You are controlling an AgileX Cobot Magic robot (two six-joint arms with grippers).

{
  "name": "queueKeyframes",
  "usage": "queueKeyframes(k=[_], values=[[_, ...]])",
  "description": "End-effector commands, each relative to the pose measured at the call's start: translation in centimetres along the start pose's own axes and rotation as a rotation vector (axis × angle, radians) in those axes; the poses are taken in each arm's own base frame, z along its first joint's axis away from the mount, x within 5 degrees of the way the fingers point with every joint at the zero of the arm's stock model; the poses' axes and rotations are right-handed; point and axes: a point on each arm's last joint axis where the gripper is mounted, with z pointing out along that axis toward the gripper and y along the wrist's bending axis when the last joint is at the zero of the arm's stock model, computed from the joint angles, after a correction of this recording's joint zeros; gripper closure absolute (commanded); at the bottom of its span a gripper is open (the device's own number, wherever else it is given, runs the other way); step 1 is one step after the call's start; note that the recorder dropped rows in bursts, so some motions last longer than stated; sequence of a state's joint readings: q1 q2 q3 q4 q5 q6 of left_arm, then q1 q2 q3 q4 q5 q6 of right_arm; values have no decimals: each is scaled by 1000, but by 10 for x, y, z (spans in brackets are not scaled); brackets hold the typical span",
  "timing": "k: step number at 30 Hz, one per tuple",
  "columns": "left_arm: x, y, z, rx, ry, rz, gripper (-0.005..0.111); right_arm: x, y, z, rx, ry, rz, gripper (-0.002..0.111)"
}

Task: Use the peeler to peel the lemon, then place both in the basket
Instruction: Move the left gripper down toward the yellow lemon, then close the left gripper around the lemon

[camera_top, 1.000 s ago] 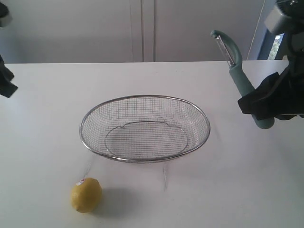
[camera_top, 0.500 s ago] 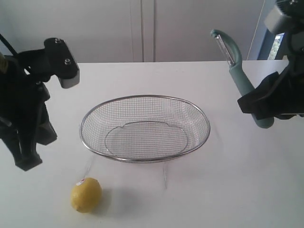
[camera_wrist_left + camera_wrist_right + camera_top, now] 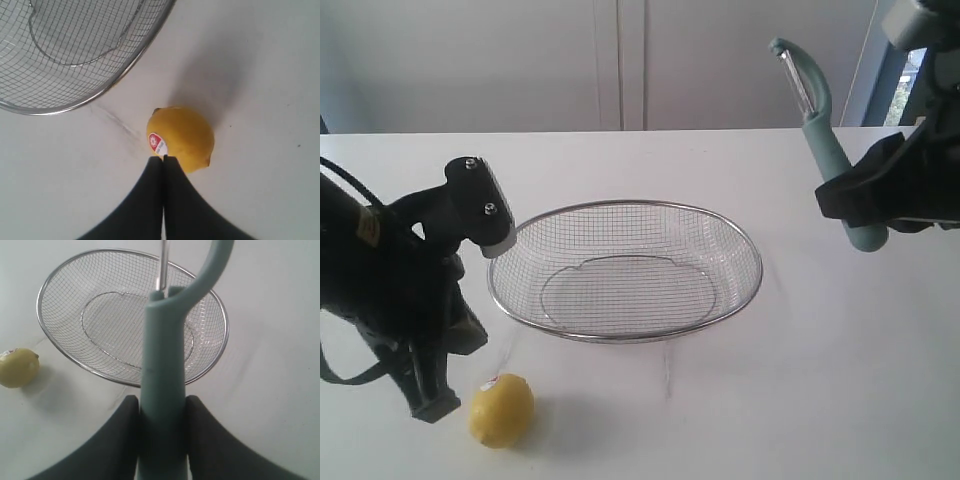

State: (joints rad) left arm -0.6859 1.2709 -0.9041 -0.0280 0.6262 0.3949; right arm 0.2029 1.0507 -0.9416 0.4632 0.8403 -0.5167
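The left pincer (image 3: 163, 159) hangs low, jaws pressed together; the right pincer (image 3: 161, 401), raised, grips the peeler (image 3: 164, 340).

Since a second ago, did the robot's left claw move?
Yes. The left gripper has swung in from the view's left edge towards the basket and come down beside the lemon. Both of those stayed put.

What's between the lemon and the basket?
Only bare table with a faint scuff mark; the lemon and the basket sit apart. The left wrist view shows it clearest.
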Motion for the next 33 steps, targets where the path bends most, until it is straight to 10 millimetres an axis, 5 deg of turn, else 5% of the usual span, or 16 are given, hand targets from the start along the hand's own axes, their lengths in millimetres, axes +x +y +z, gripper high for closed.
queueKeyframes(k=[1, 18, 29, 33], values=[[1, -4, 13, 43, 26, -260, 107, 2, -1, 4, 2, -26, 33, 107], [-2, 0, 41, 74, 138, -410, 104, 1, -1, 4, -5, -29, 43, 107], [-1, 0, 47, 77, 158, -467, 35, 1, -1, 4, -4, -28, 42, 107], [-2, 0, 48, 69, 152, -531, 25, 1, -1, 4, -4, -28, 42, 107]])
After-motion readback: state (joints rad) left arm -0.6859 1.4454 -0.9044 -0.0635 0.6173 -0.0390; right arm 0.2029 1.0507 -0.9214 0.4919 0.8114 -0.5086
